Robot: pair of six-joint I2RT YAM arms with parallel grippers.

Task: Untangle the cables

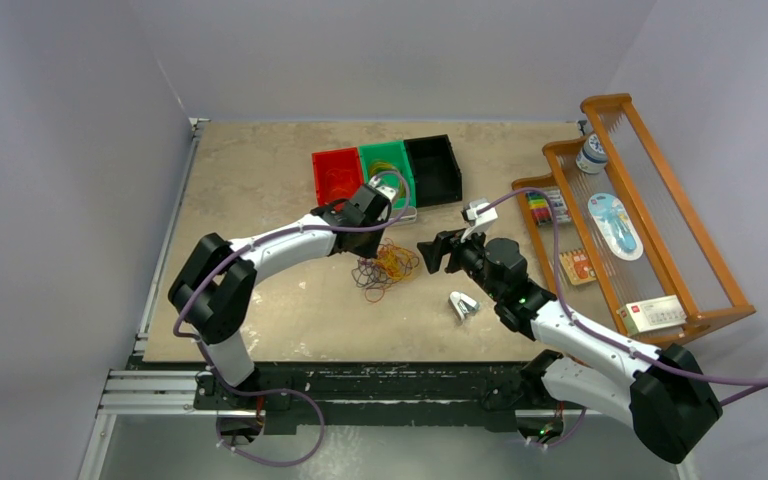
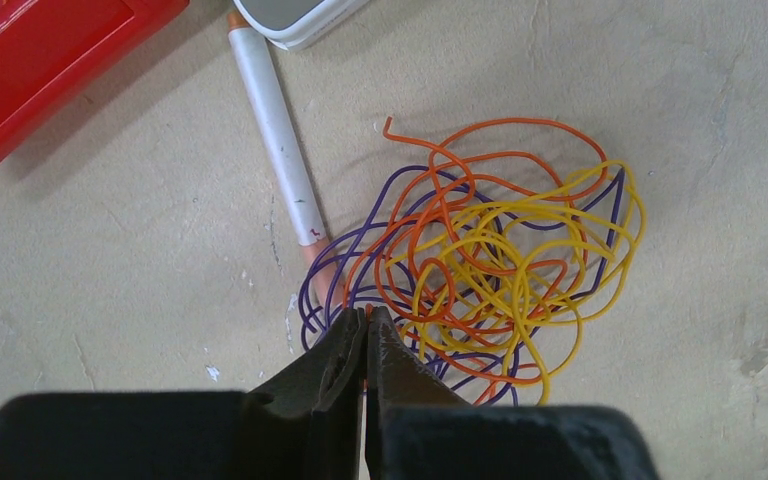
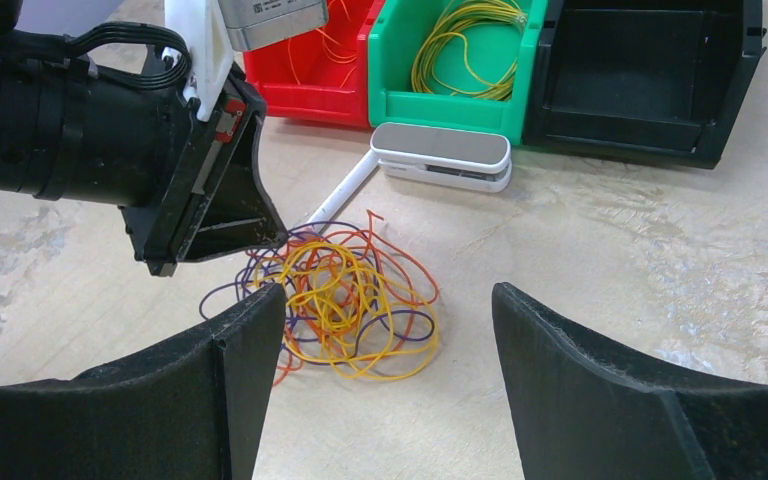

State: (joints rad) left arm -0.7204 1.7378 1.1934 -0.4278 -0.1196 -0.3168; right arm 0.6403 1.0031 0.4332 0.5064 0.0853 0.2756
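Cables (image 2: 493,262) between closed left jaws' tips

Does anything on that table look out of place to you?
Yes: a white pen lies with its tip tucked under the tangled heap of orange, yellow and purple wires, so it looks caught in the loops.

The scuffed beige tabletop (image 1: 260,190) carries a tangle of thin red-orange, yellow and purple cables (image 1: 388,268), a white pen (image 2: 278,130) touching it, a flat white-grey device (image 3: 442,155), a red plastic bin (image 3: 310,98), a green plastic bin (image 3: 440,105), a black plastic bin (image 3: 640,60), a small silver stapler (image 1: 463,305) and a wooden rack (image 1: 606,101)
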